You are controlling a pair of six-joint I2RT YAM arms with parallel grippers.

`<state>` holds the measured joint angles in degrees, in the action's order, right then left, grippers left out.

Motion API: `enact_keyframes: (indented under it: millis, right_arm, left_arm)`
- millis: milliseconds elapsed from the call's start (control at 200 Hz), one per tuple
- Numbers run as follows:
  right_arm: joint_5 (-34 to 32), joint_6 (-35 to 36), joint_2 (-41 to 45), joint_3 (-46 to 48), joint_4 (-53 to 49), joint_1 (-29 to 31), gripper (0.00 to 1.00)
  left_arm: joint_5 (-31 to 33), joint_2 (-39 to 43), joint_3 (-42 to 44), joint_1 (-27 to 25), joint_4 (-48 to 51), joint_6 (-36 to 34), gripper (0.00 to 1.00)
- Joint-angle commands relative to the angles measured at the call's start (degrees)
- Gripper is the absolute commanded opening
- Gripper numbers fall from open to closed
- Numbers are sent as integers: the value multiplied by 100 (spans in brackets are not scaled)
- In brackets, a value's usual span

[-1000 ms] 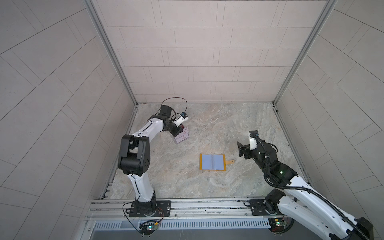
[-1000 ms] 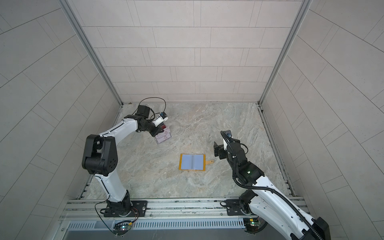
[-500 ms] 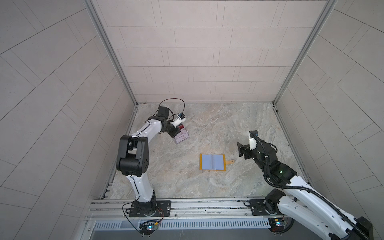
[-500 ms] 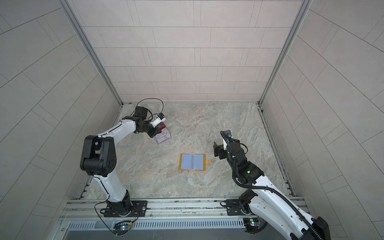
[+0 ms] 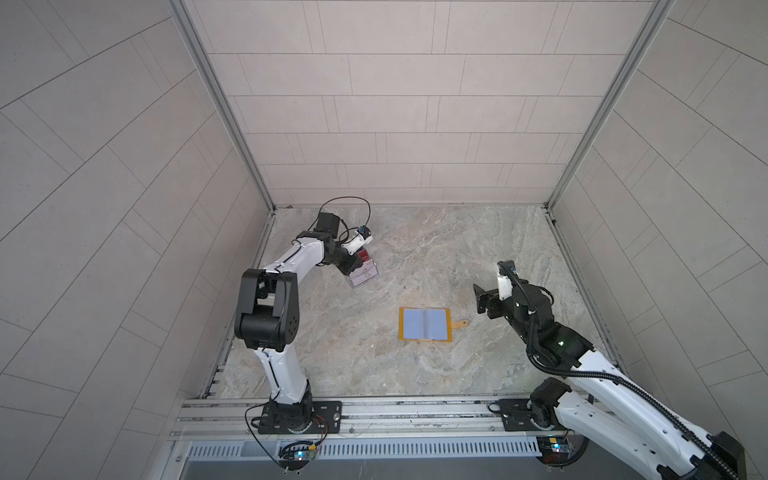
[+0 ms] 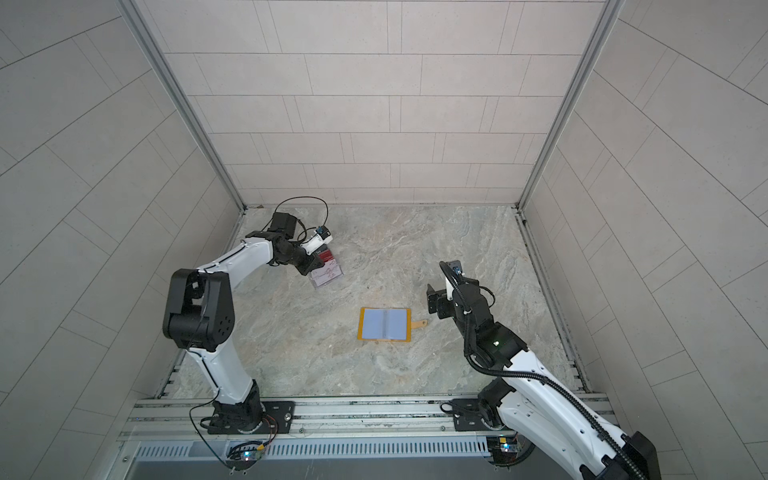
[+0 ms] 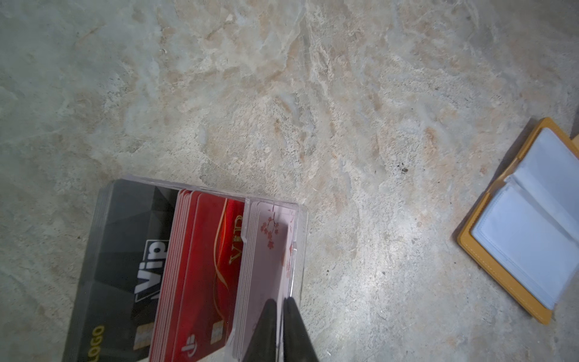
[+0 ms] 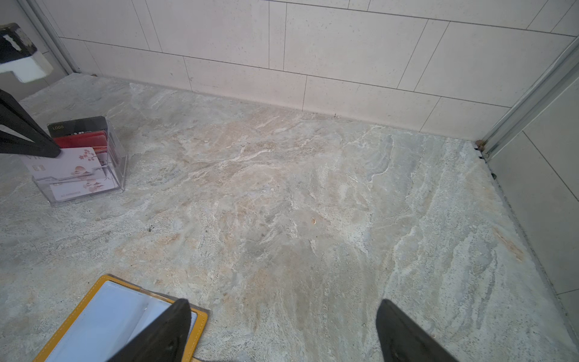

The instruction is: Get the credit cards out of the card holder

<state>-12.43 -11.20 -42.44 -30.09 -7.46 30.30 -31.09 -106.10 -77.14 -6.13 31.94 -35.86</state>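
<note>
The mustard-yellow leather-look card holder lies open and flat near the middle of the grey-beige marble tabletop. Its pale bluish sleeves face up and its strap tab points right. Well apart, at the far left, the thin red plastic credit cards stand in the middle tier of a clear acrylic box, between a black Vip card and pale pink blossom-printed cards. The left gripper has its fingers nearly together at the pink cards; I cannot tell whether they pinch one. The right gripper hovers just right of the holder, its fingers spread wide and grasping nothing.
</note>
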Motion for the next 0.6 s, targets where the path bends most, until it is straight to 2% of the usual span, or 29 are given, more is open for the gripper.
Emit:
enact_keyframes:
  millis: [0,320,591]
  right_arm:
    - [-1,-47,12,-5,60,-24,95]
    - [21,-42,12,-13,61,-27,95]
    - [84,-7,-117,-31,133,-98,95]
  left_arm:
    - [-73,-181,-241,32,327,-44,12]
    - [-81,-359,-447,29,571,3,15]
    - [-29,125,-167,24,45,389,21]
